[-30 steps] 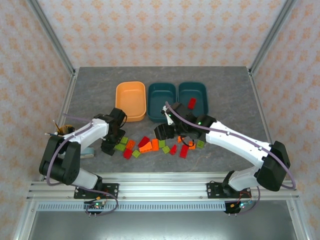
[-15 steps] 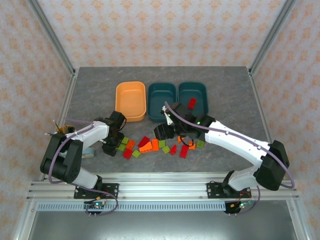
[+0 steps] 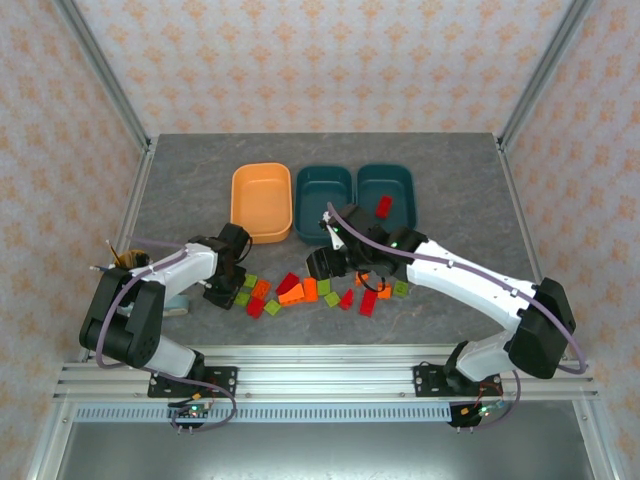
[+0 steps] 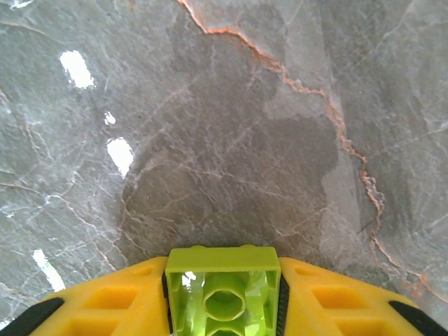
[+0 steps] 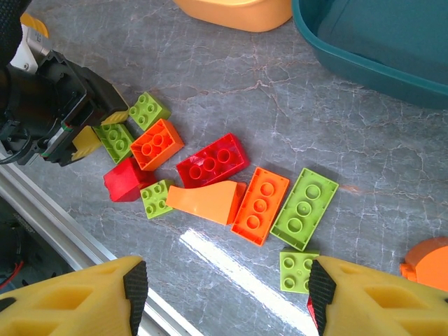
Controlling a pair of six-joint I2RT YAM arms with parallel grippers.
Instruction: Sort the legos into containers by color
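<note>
Closing over the last second, the left gripper (image 4: 222, 280) now pinches a lime green brick (image 4: 220, 260) between its yellow fingers, bottom centre of its wrist view, over the grey table (image 4: 224, 140); seen from above it sits at the left end of the loose legos (image 3: 310, 290) (red, orange, lime; lower centre); the right gripper (image 5: 224, 287) hangs over that pile, jaws wide apart, holding nothing; above them stand the orange tub (image 3: 262, 200), left teal tub (image 3: 322, 195) and right teal tub (image 3: 397, 185), which holds a red brick (image 3: 384, 206).
</note>
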